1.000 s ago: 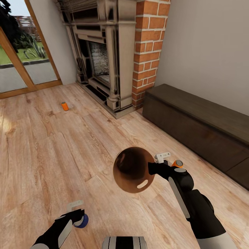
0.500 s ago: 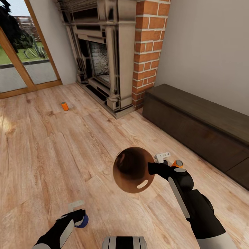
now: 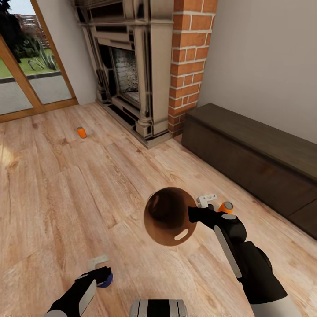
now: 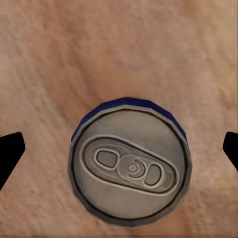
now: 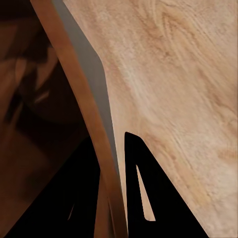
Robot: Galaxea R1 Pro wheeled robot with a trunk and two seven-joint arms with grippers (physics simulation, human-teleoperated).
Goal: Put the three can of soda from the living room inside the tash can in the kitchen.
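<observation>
Three soda cans show on the light wood floor (image 3: 53, 185): a far orange can (image 3: 82, 132) before the fireplace (image 3: 127, 66), a near orange can (image 3: 226, 207) beside the right arm by the dark bench (image 3: 255, 154), and the blue can (image 4: 130, 162) upright beneath the left gripper (image 3: 102, 272), whose fingers stand apart either side of it. Right gripper (image 5: 113, 198) is clamped on the rim of the trash can (image 3: 169, 215), held tilted above the floor.
</observation>
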